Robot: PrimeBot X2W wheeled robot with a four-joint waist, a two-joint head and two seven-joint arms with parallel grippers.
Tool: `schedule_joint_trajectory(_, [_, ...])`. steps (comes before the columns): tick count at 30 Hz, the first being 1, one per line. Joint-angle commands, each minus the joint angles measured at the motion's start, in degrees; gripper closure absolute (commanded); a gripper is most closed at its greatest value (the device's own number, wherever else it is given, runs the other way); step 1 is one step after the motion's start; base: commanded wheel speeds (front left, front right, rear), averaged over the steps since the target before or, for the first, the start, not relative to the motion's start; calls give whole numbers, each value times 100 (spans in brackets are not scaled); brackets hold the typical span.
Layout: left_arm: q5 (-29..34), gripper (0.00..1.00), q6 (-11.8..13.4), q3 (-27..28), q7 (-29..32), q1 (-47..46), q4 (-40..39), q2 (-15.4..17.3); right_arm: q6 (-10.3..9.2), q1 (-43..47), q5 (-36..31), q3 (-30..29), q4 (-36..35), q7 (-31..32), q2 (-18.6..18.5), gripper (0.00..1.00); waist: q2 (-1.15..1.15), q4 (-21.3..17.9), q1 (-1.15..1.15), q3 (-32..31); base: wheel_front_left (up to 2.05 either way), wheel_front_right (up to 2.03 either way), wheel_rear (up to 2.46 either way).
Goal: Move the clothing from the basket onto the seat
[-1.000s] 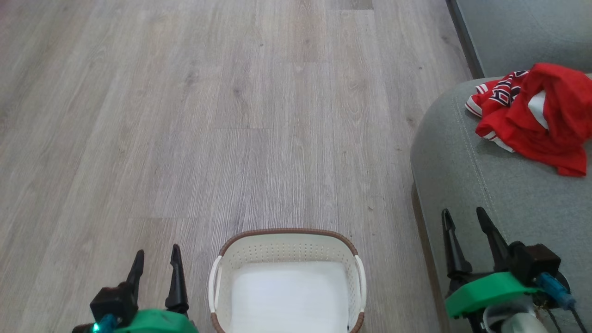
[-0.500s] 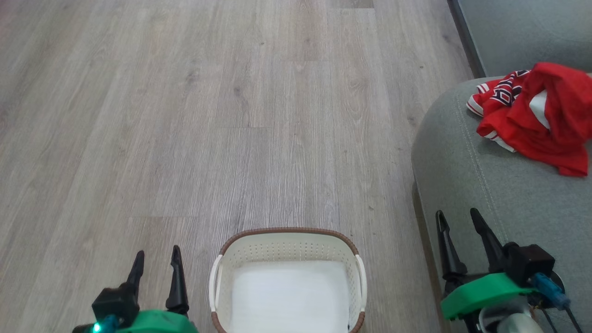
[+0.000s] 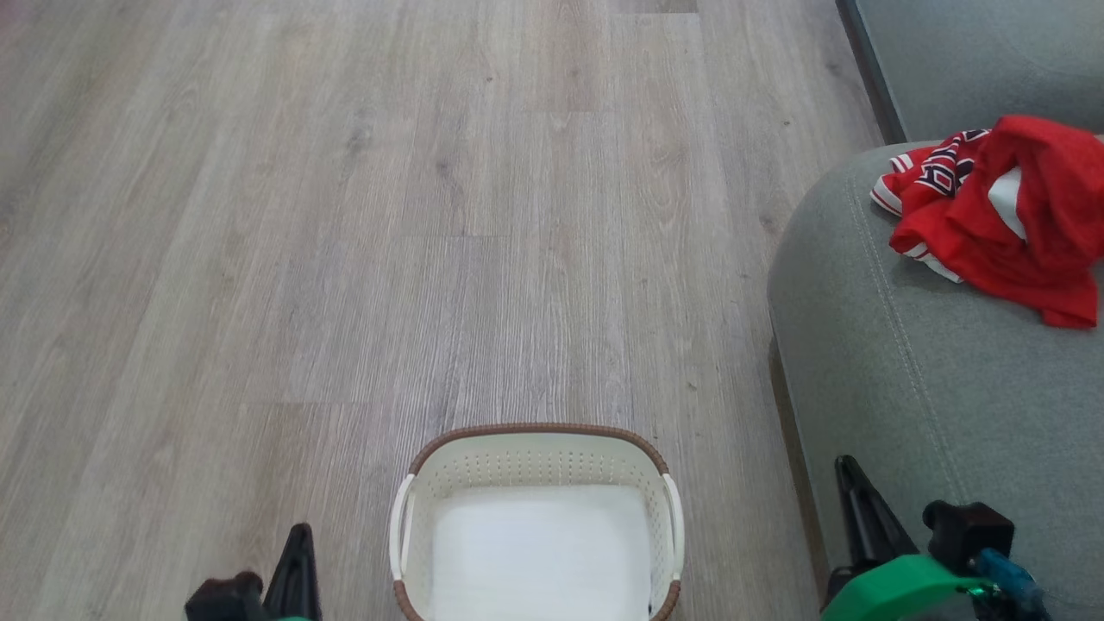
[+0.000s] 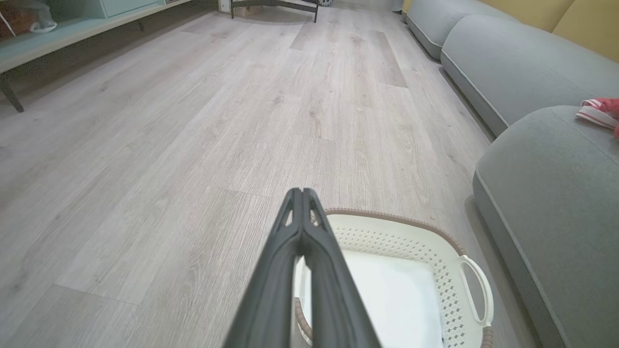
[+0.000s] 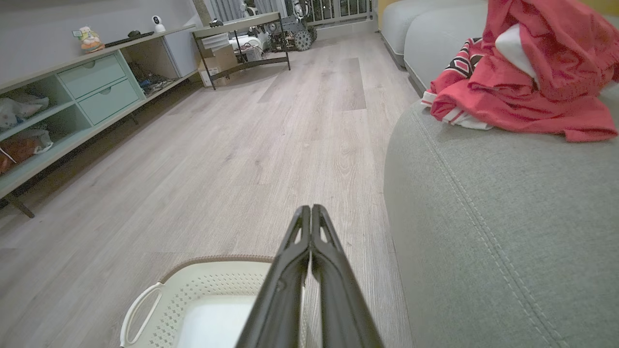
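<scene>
2 grippers to check: how do they stand?

Both alike. The left gripper has its 2 dark fingers pressed flat together with nothing between them, low at the near left, just left of the basket. The right gripper is closed tip to tip too, holding nothing, at the near right by the near left edge of the seat.

And the basket?

It stands on the wood floor between the 2 grippers. Its white bottom shows, and it has a brown rim and a white handle on each side. The seat is just to its right.

Where is the clothing?

The clothing lies in 1 crumpled red heap on the far right part of the seat, striped trim toward the left, well apart from the basket and both grippers. Beyond it is another grey cushion, and a shelf unit with drawers lines the far left wall.
</scene>
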Motion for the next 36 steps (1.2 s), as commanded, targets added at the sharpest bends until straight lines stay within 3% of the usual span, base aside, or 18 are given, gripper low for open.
schedule_joint_trajectory(1, [-221, 100, -52, 58, 32, -179, -161, 4, 2, -181, 236, -28, -183, 41, -5, 100, 0, -6, 0, 4, 0, 0, 0])
schedule_joint_trajectory(36, [-2371, 100, -502, 542, 610, -586, -167, -54, 15, -435, 2505, -228, -246, 598, -36, 100, 0, -88, 0, 71, 0, 0, 0])
